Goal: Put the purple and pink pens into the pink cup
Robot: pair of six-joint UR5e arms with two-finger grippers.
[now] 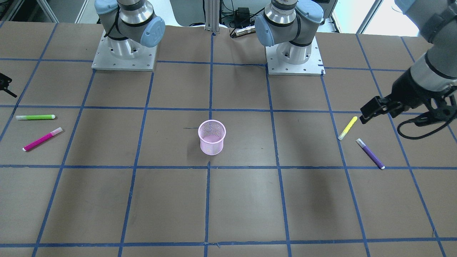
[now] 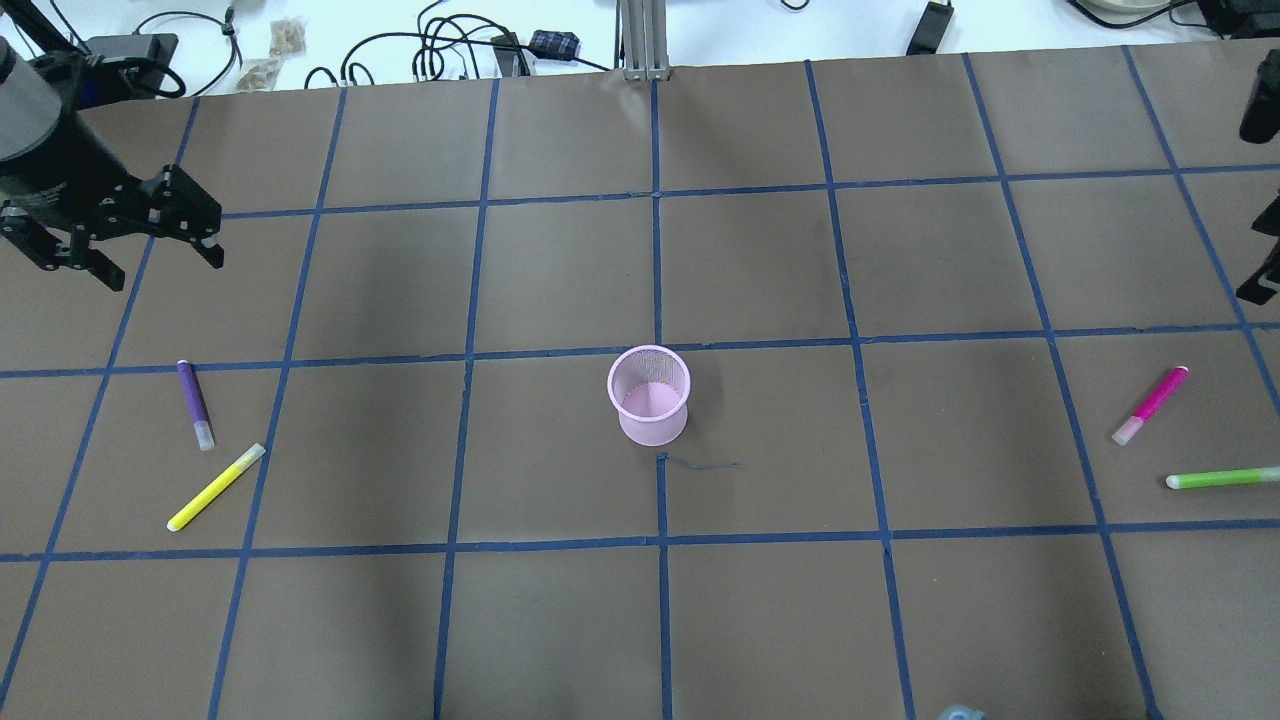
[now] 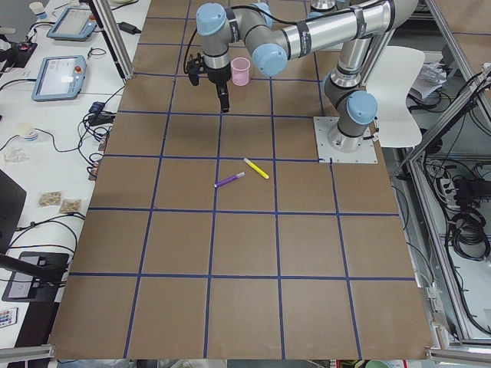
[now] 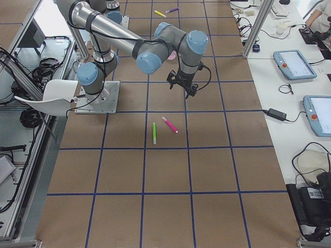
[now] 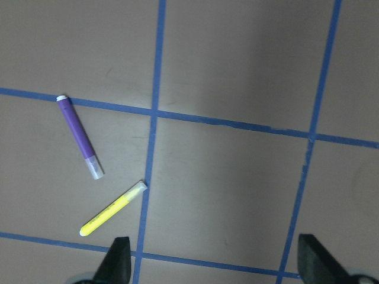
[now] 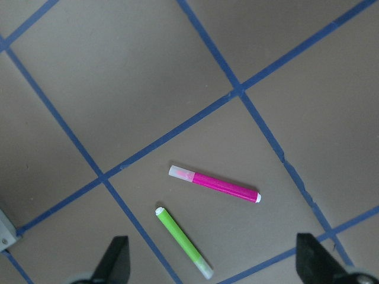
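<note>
The pink mesh cup point(image 2: 649, 394) stands upright at the table's middle. The purple pen point(image 2: 194, 404) lies flat on the robot's left side beside a yellow pen point(image 2: 216, 487). My left gripper point(image 2: 165, 272) hovers open and empty above the table, beyond the purple pen point(image 5: 79, 136), apart from it. The pink pen point(image 2: 1152, 404) lies flat on the right side next to a green pen point(image 2: 1222, 478). My right gripper point(image 6: 214, 266) is open and empty, high over the pink pen point(image 6: 214, 183), and mostly cut off at the overhead view's right edge.
The brown table point(image 2: 560, 620) carries a blue tape grid. The yellow pen point(image 5: 112, 209) lies close to the purple one, and the green pen point(image 6: 183, 242) close to the pink one. Cables and small devices point(image 2: 440, 50) lie beyond the far edge.
</note>
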